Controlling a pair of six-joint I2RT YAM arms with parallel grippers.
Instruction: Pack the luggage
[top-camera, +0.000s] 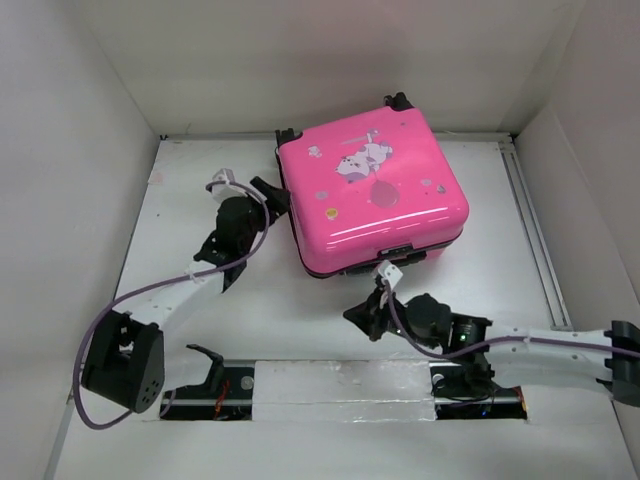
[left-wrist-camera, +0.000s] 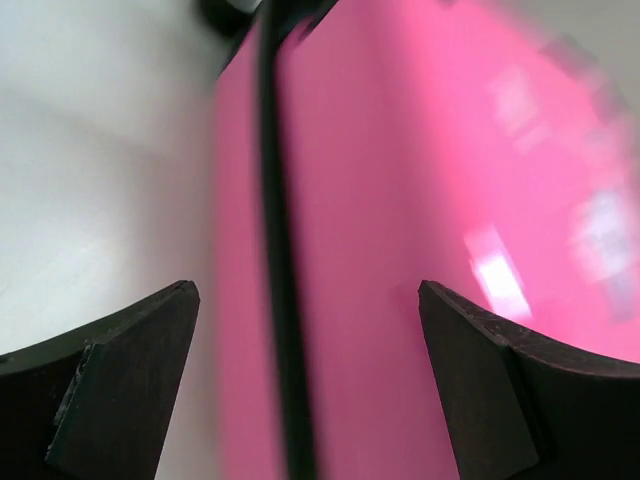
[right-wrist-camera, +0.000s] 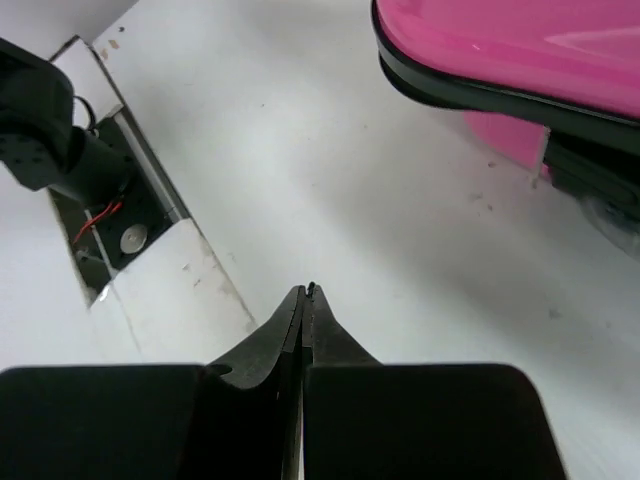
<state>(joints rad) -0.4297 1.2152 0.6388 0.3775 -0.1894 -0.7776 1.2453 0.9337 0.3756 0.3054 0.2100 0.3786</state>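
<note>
step: luggage (top-camera: 372, 190) lid down, likely wrap-up | left gripper (left-wrist-camera: 308, 287) spread, empty, at its 9 o'clock side | right gripper (right-wrist-camera: 308, 290) pressed together, 6 o'clock | next: probably close left gripper, open right

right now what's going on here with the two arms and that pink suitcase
Two robot arms are working on the pink luggage, which lies on the table with its lid down and its stickers facing up. The left arm is at the luggage's left side, its jaws wide open across the black seam, gripping nothing. The right arm hangs just in front of the near edge, jaws shut and empty.
</note>
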